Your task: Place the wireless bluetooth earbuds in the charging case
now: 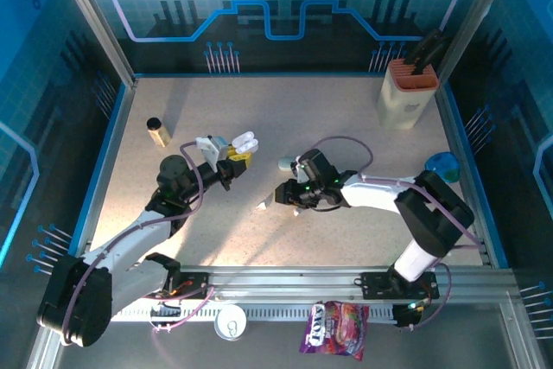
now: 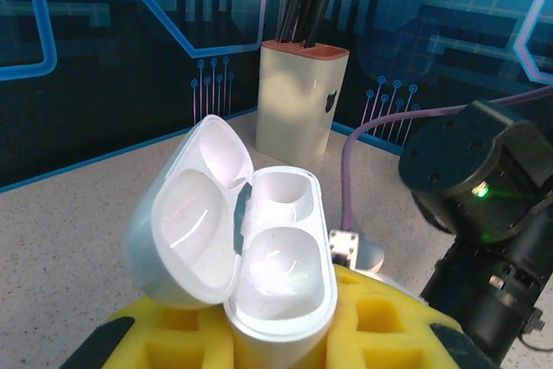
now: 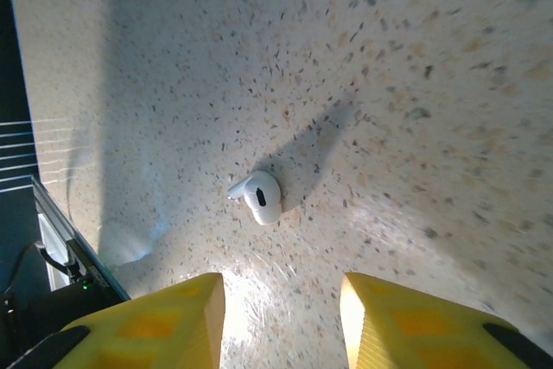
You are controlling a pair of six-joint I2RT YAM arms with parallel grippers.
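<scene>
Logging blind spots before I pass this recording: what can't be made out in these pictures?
- Left wrist view: the lower body of the charging case is hidden between the jaws of the left gripper and cut off by the bottom edge.
- Top view: the earbud beside the right gripper is too small to tell which way it lies.
- Top view: the pale object behind that gripper is too small to identify.

Knife block point(image 1: 408, 92) at back right, capped jar point(image 1: 157, 131) far left, candy bag point(image 1: 335, 328) near front rail.
</scene>
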